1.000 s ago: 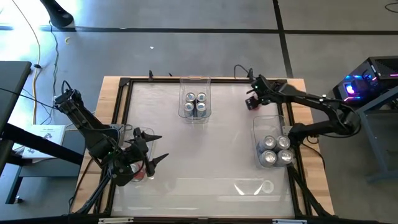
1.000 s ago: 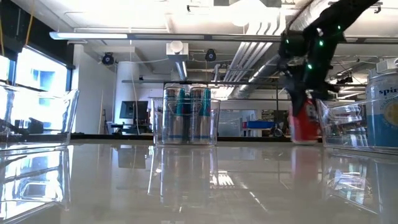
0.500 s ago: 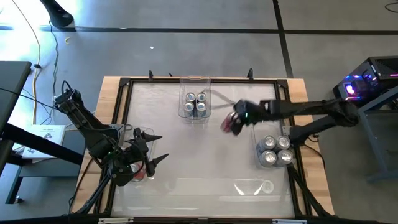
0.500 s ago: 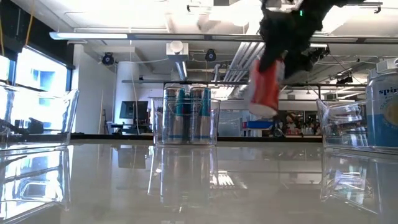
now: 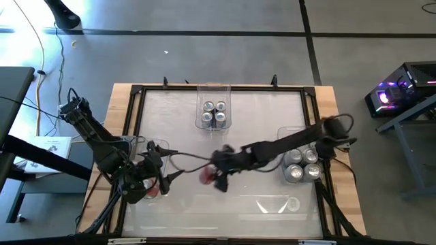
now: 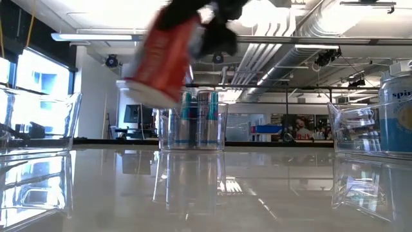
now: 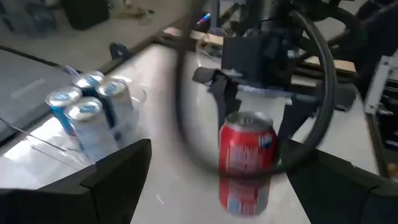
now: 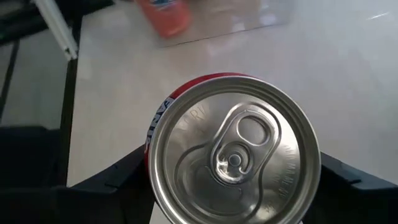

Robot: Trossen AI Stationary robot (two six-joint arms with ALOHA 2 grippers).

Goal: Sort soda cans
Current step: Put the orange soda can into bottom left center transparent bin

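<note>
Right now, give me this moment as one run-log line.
right gripper: shut on red can, carried above table | left gripper: open, waiting at left bin | blue cans: in far bin

Red can (image 8: 233, 155): metal, brushed silver lid with pull tab, fine concentric sheen; body glossy red (image 7: 247, 152).

Table top (image 5: 225, 143): smooth, pale, highly glossy — reflects ceiling lights in the low view. Frame around it (image 5: 126, 102): light wood, matt, with dark edging.

Bins (image 6: 193, 125): clear hard plastic, shiny walls. Cans inside (image 7: 93, 115) the far and right ones: metal, silver tops, satin blue-tinted bodies.

Gripper fingers (image 7: 118, 177): matt black — plastic by look.
</note>
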